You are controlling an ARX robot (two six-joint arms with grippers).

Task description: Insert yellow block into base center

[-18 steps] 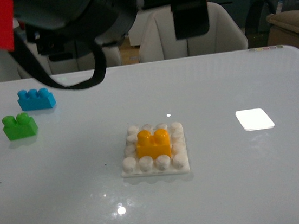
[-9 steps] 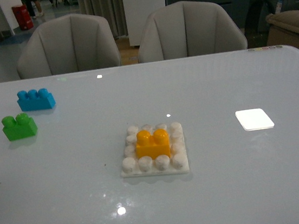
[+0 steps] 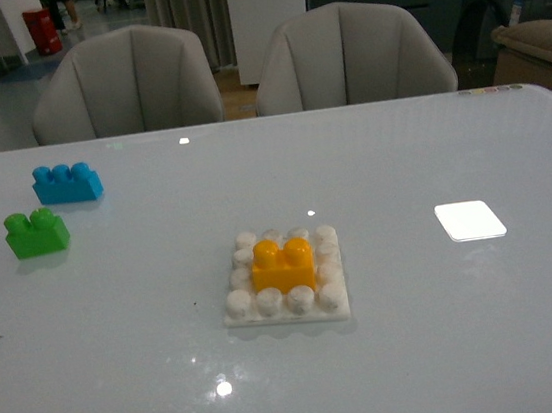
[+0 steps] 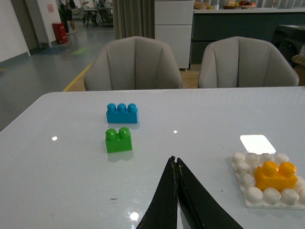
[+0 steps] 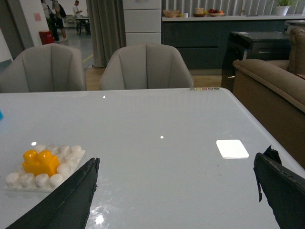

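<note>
Glossy white worktop (image 3: 454,346), grey chairs behind. Small yellow-orange two-stud plastic brick (image 3: 283,264) sits centred on flat white studded base plate (image 3: 287,311). Left fingers (image 4: 175,167) closed, empty; right fingers (image 5: 95,164) spread wide, empty. Judged seated; verify flush, keep arms clear.

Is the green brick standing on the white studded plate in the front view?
No, the green brick stands on the bare table, far to the left of the white plate, which carries only the yellow block.

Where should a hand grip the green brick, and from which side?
Grip the green brick across its flat long side walls, coming down from above. It stands upright and alone on the table, studs up, apart from the blue brick, so both sides look free.
</note>
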